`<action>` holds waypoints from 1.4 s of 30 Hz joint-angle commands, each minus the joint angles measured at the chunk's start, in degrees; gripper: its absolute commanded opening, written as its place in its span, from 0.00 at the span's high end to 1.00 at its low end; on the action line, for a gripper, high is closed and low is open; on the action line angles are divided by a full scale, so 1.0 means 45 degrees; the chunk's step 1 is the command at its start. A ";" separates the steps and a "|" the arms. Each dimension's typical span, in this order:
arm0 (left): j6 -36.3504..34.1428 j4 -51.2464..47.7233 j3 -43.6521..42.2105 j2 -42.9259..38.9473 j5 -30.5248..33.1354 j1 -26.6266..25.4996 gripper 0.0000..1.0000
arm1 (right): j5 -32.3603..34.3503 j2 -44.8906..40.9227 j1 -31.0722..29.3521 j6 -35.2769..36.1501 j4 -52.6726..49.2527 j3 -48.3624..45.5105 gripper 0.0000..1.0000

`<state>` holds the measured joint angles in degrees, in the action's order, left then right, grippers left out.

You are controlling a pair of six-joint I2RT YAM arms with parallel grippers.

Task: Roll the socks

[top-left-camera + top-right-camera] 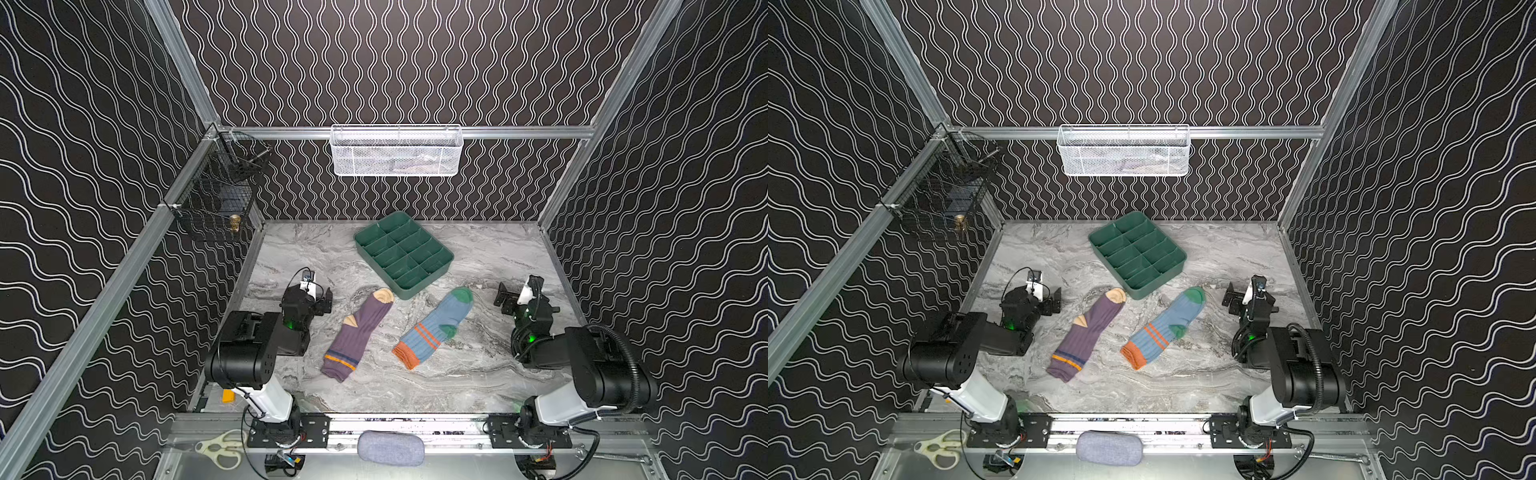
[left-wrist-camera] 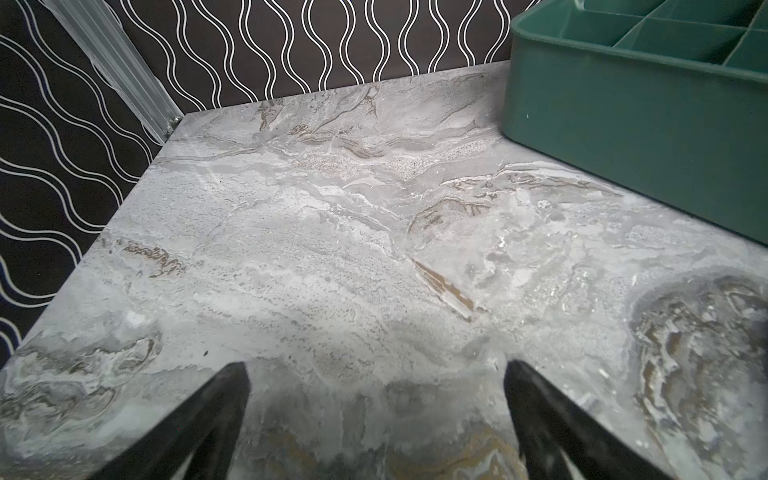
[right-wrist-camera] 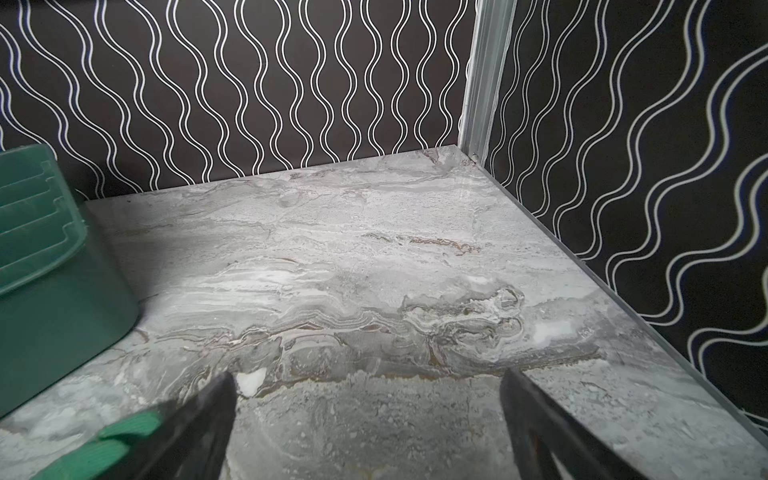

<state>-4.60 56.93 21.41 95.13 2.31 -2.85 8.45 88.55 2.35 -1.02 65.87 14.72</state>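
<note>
Two socks lie flat and apart on the marble table in both top views. The purple sock, with tan toe and orange-navy stripes, is left of centre. The light blue sock, with green toe and orange cuff, is right of centre. My left gripper stands open and empty, just left of the purple sock's toe. My right gripper is open and empty to the right of the blue sock, whose green toe shows beside one finger.
A green divided tray sits behind the socks, close to both toes. A white mesh basket hangs on the back wall and a black wire basket on the left wall. A grey pad and scissors lie on the front rail.
</note>
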 commanded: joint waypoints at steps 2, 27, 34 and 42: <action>0.0104 0.0386 -0.0007 -0.0008 -0.0044 0.0009 0.01 | 0.0080 -0.0048 -0.0014 -0.0067 0.0637 0.0009 0.00; 0.0182 0.0253 0.0033 -0.0009 -0.0200 0.0038 0.01 | 0.0087 -0.0037 -0.0003 -0.0067 0.0637 -0.0010 0.00; 0.0161 0.0250 0.0062 -0.0003 -0.0200 0.0048 0.01 | 0.0091 -0.0023 -0.0014 -0.0067 0.0600 0.0026 0.00; 0.0031 -0.3300 0.1419 -0.1429 -0.0900 0.0087 0.01 | -0.0312 -0.2287 -0.0014 0.0054 -0.3155 0.1188 0.00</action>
<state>-4.49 50.37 24.29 91.94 0.78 -2.55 8.19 83.05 2.33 -0.84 60.14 16.40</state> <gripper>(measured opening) 0.989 0.995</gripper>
